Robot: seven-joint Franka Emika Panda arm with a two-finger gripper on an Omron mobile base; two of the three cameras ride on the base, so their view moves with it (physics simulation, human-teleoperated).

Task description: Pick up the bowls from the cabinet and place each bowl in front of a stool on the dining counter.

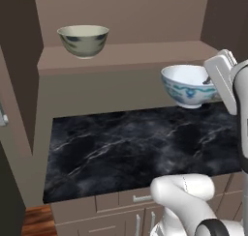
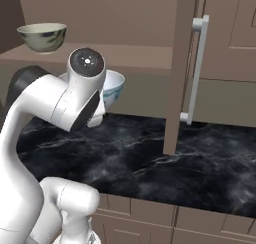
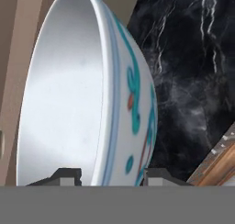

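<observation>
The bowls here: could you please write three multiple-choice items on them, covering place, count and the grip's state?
1. Where is the cream-olive bowl? A on the inner shelf B in a sink C on a stool
2. How many bowls show? A one B two C four
3. How does the gripper meet the white bowl? A apart from it B under its foot C fingers astride its rim

Answers: 1 A, it stands on the shelf; 2 B, one olive, one white; 3 C, in the hand view one fingertip sits on either side of the wall.
</observation>
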